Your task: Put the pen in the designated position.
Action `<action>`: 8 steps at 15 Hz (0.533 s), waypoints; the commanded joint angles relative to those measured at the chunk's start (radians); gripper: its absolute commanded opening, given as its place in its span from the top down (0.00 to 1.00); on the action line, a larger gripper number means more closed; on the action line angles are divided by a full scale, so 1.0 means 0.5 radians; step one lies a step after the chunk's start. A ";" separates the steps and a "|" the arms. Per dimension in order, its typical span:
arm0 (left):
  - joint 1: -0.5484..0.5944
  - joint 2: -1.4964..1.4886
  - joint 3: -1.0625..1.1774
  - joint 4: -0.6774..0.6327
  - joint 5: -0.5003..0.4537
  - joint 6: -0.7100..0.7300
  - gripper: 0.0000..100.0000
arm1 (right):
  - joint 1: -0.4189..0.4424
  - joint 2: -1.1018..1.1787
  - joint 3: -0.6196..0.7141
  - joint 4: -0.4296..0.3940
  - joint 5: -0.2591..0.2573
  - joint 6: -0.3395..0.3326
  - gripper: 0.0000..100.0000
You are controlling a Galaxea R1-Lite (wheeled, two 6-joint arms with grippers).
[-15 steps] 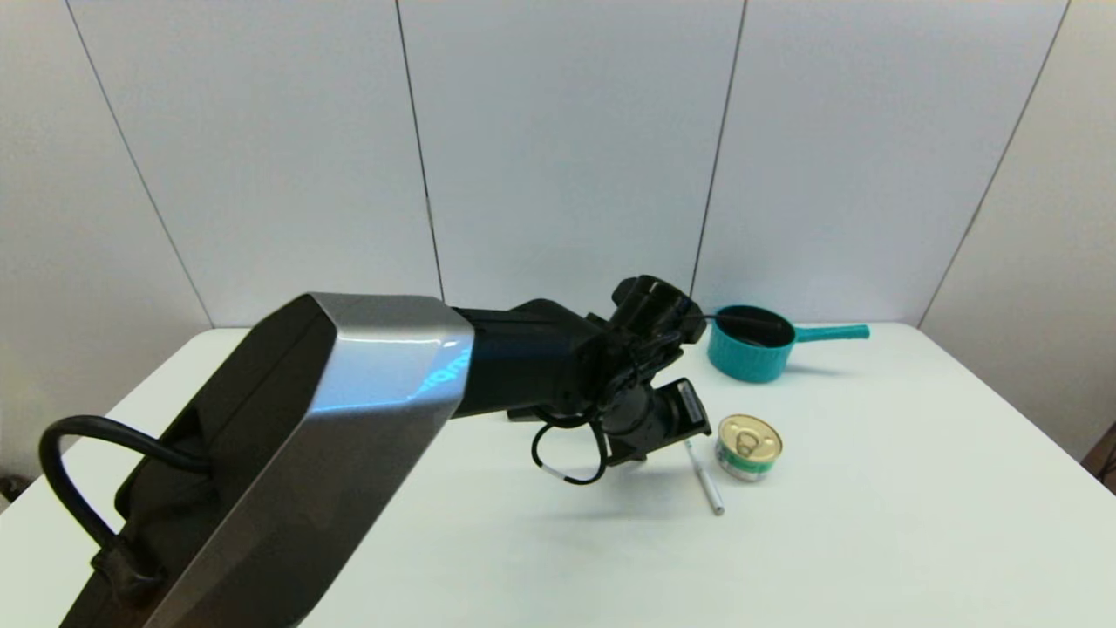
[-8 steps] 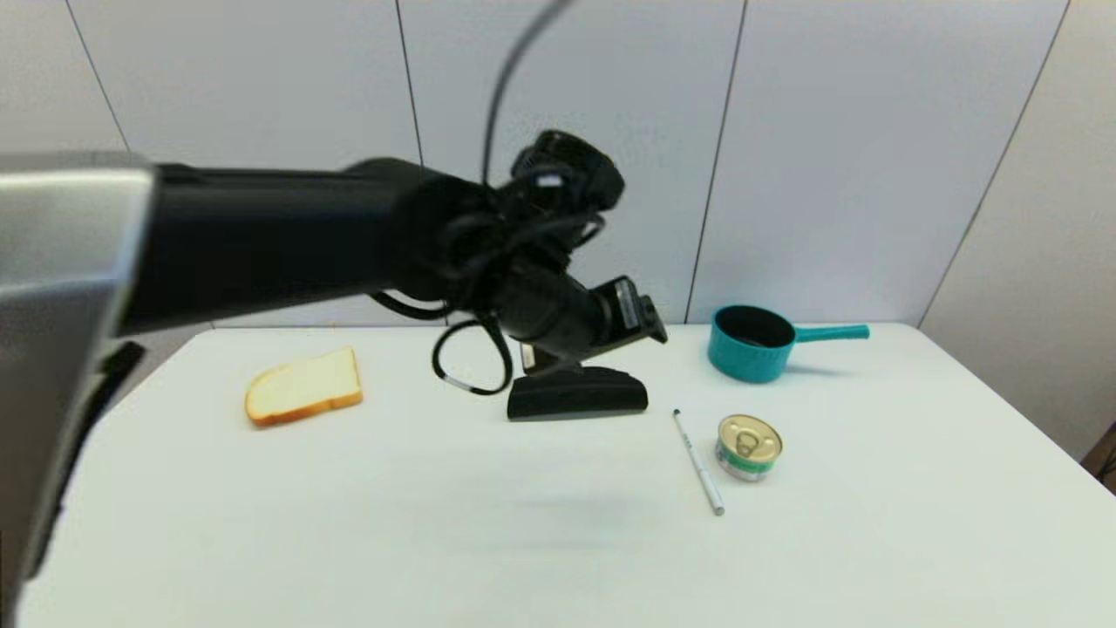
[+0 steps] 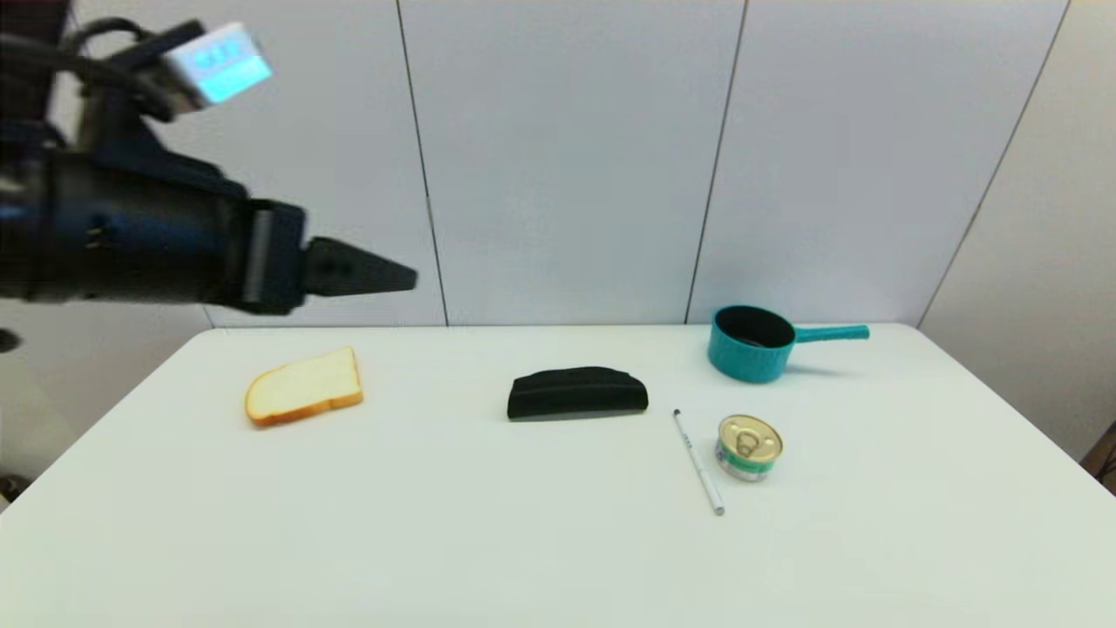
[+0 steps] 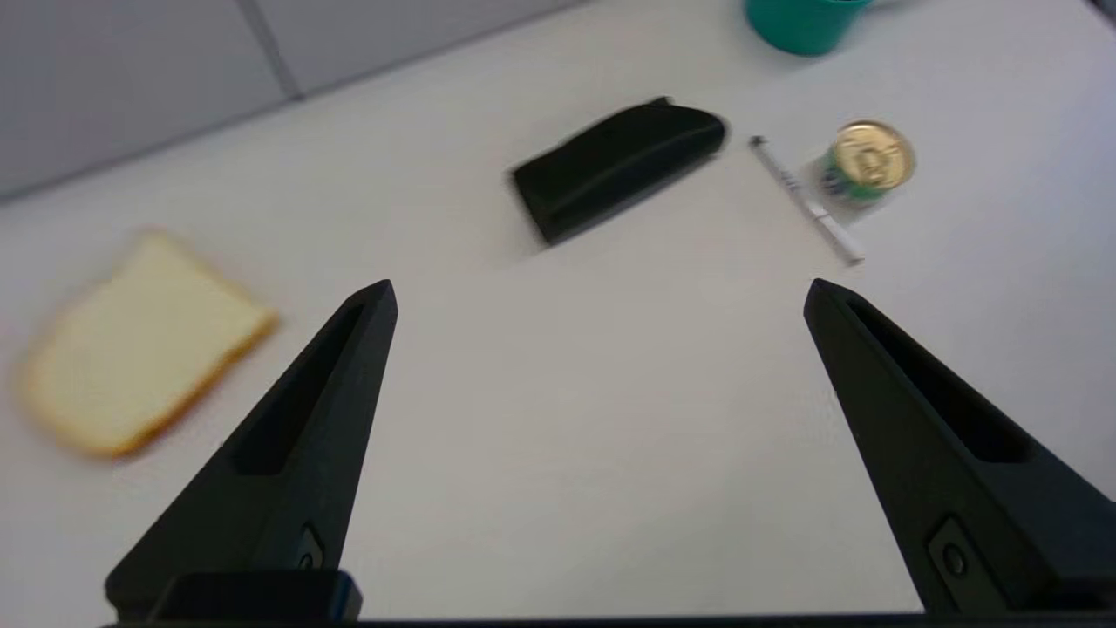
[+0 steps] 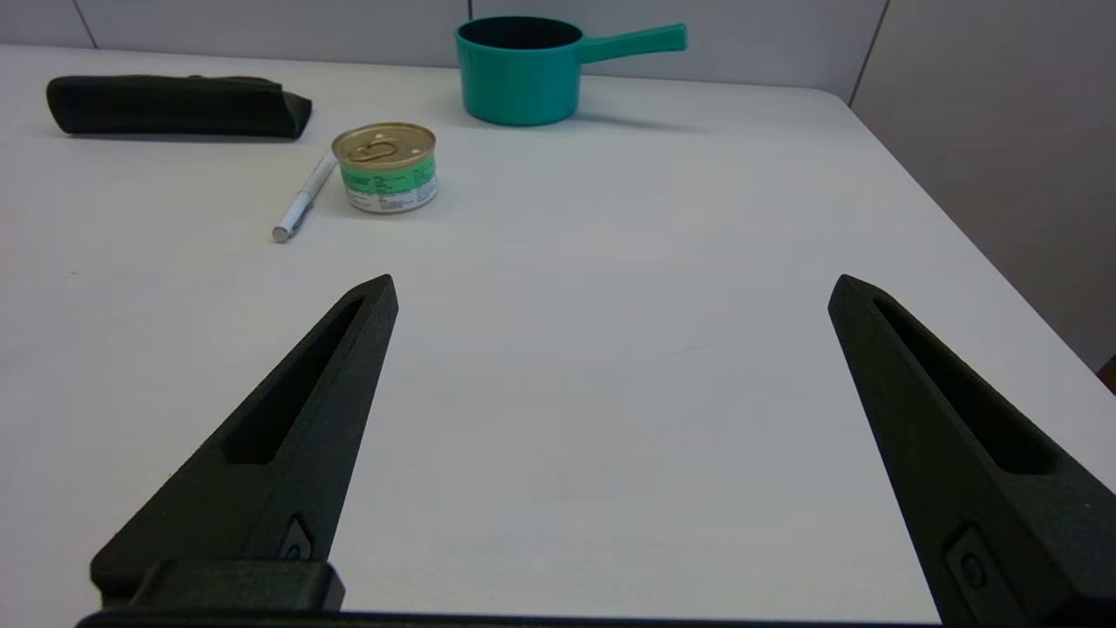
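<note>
Head view: the left hand point(image 3: 384, 277) hangs high at the left edge, well above the bench point(image 3: 488, 541) and holding nothing; its spread is not readable from this angle. The pen point(image 3: 698, 462) lies flat on the bench right of centre, black tip toward the far side, silver end toward the robot. It sits just beside the tin can point(image 3: 748, 447), on the can's left, with a narrow gap between them. The black case point(image 3: 577, 394) lies to the pen's far left side, near its tip but apart. The teal saucepan point(image 3: 751, 342) stands beyond the can, handle pointing right. A bread slice point(image 3: 303, 385) lies well apart on the left. Left wrist view: the left hand point(image 4: 597, 292) is released, fingers point(image 4: 331, 392) spread wide with bare bench between them; the pen point(image 4: 806, 201), can point(image 4: 867, 159), case point(image 4: 619, 166) and bread point(image 4: 139, 344) all lie farther out, untouched. Right wrist view: the right hand point(image 5: 610, 292) is low over the near right part of the bench, likewise released and empty, fingers point(image 5: 924, 392) wide apart. From here the pen point(image 5: 303, 199) lies beside the can point(image 5: 386, 166), with the case point(image 5: 174, 106) and saucepan point(image 5: 523, 70) behind.
</note>
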 commanded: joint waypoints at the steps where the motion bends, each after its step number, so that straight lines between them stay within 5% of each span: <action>1: 0.511 -1.166 1.126 -0.673 0.007 0.388 0.00 | 0.000 0.003 0.000 0.000 0.002 -0.002 0.00; 8: 0.787 -2.111 1.975 -0.863 -0.109 0.554 0.00 | 0.000 0.003 0.000 0.000 0.002 -0.002 0.00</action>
